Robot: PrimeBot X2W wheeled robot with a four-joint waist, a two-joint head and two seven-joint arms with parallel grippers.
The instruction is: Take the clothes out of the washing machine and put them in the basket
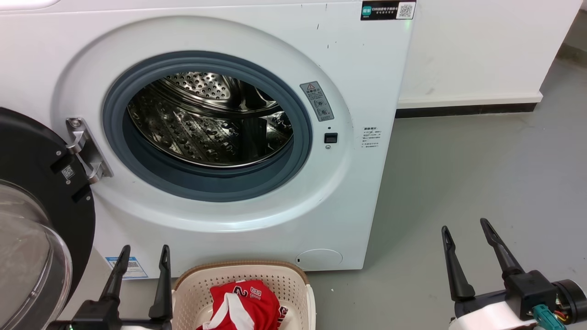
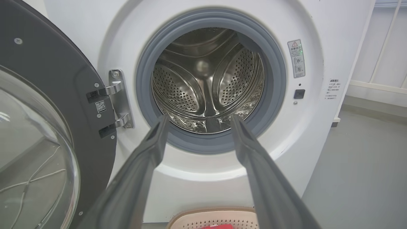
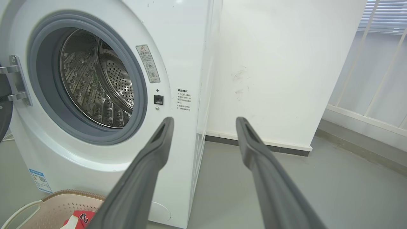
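Note:
The white washing machine [image 1: 357, 59] stands with its door swung open to the left, and its steel drum [image 1: 206, 123] holds no clothes that I can see. On the floor before it sits the cream basket [image 1: 197, 288] with red clothes [image 1: 247, 302] inside. My left gripper [image 1: 144, 250] is open just left of the basket, fingers pointing up at the machine. My right gripper [image 1: 465, 224] is open over the grey floor to the right of the machine. In the left wrist view the drum [image 2: 206, 79] shows between the open fingers [image 2: 152, 149].
The black-framed glass door [image 1: 32, 220] hangs open at the left, close to my left arm. A white wall [image 1: 481, 50] with a dark skirting runs behind and to the right. Grey floor [image 1: 481, 174] spreads to the right of the machine.

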